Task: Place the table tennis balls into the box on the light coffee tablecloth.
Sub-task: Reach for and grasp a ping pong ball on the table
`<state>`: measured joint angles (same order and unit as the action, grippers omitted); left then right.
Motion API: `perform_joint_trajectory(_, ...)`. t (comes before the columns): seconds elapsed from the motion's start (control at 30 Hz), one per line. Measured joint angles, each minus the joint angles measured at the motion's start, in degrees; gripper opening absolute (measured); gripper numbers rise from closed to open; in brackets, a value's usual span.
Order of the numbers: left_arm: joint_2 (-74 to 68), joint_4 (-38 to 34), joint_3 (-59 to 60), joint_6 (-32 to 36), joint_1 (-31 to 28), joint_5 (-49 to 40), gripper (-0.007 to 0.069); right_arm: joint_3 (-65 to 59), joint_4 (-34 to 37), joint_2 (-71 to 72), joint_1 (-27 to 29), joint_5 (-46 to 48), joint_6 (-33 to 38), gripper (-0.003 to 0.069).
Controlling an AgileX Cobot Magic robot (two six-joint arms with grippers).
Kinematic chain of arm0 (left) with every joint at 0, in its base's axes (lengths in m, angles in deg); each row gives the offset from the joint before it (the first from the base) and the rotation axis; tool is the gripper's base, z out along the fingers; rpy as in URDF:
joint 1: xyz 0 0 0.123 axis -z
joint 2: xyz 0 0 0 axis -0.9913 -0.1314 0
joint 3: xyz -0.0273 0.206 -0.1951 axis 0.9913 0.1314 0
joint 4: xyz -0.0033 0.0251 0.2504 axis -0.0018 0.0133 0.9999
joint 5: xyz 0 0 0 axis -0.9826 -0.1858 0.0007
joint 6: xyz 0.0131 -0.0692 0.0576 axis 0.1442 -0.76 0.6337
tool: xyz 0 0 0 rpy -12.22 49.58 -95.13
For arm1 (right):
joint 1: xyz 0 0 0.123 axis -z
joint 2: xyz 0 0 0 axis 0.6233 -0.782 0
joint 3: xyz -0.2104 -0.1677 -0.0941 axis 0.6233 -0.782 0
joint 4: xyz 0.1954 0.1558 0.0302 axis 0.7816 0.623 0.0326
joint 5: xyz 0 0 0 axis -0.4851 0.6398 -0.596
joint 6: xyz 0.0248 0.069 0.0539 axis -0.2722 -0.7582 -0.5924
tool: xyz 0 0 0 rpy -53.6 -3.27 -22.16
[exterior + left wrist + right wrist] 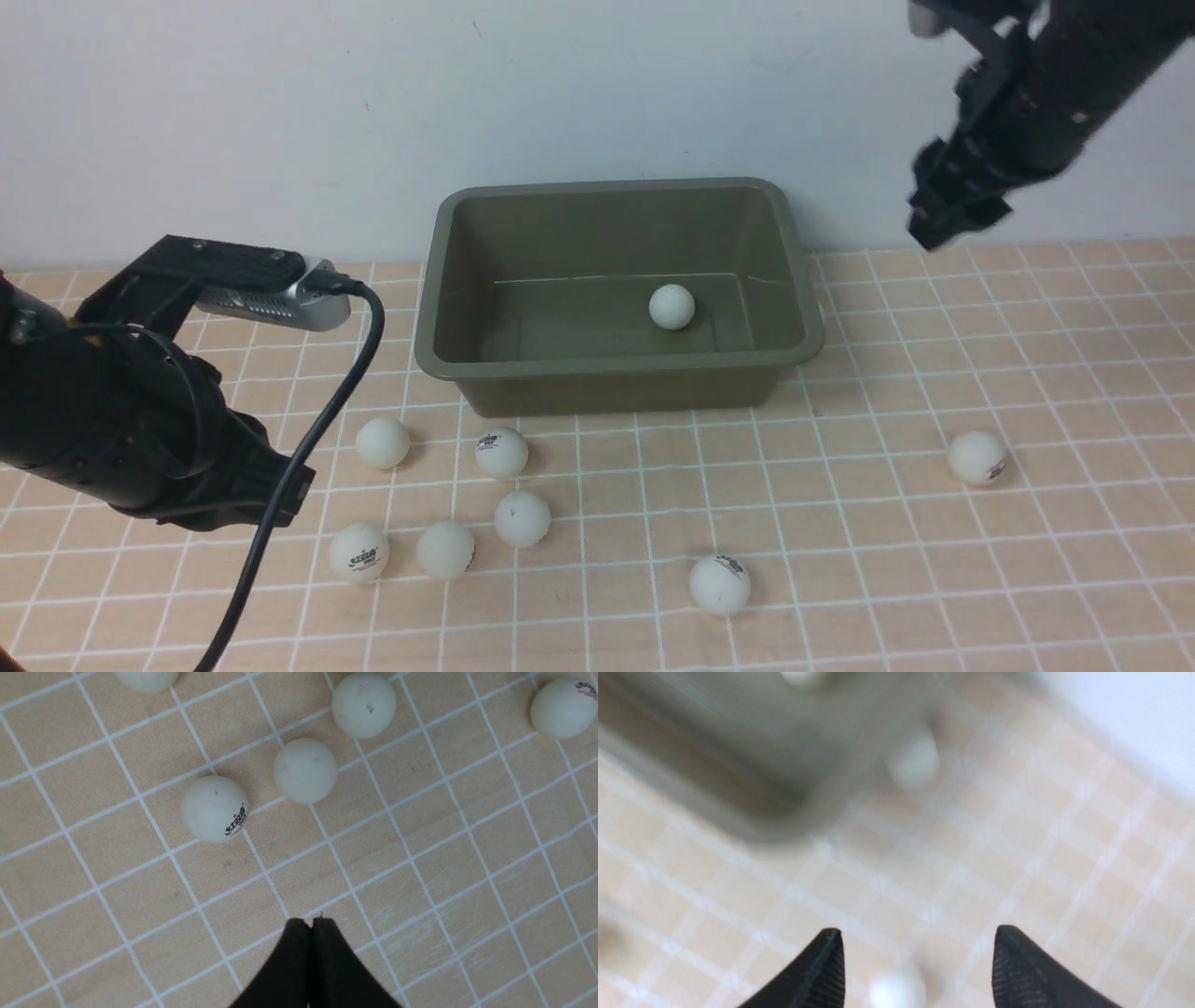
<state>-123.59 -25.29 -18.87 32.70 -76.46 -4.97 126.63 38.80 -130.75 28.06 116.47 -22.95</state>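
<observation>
The room light is soft and even, rather bright, with no glare on the pale wall [233,112]. The balls [501,453] throw small, faint shadows on the cloth [887,560], a little to their right. The box [616,369] is darker inside. In the front view the right arm [1055,84] is smeared by motion. The left wrist view is sharp, and the grid lines are crisp. The right wrist view is heavily blurred; only the dark fingertips [822,970] of the right gripper [918,929] are clear.
</observation>
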Motion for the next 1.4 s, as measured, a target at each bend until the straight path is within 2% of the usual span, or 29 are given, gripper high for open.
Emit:
perform_joint_trajectory(0.13,0.0,-0.3,0.0,0.0,0.0,0.0,-0.0069,-8.8,-0.2,0.5,3.0,-2.3,-1.2,0.0396)
perform_joint_trajectory(0.3,0.0,-0.3,0.0,0.0,0.0,0.0,-0.0069,-15.7,-0.4,0.5,3.4,-8.8,-2.4,0.0396)
perform_joint_trajectory(0.6,0.0,-0.6,0.0,0.0,0.0,0.0,-0.0069,-16.5,-0.4,-2.9,3.4,-12.2,-5.2,0.0396)
perform_joint_trajectory(1.23,0.0,-0.7,0.0,0.0,0.0,0.0,-0.0069,-16.5,0.9,-12.4,3.4,-13.2,-5.3,0.0418)
perform_joint_trajectory(1.33,0.0,-0.7,0.0,0.0,0.0,0.0,-0.0069,-16.5,0.4,-13.1,3.4,-12.9,-5.3,0.0402)
perform_joint_trajectory(1.4,0.0,-0.7,0.0,0.1,0.0,0.0,-0.0069,-16.5,-0.1,-13.5,3.4,-12.2,-5.4,0.0367)
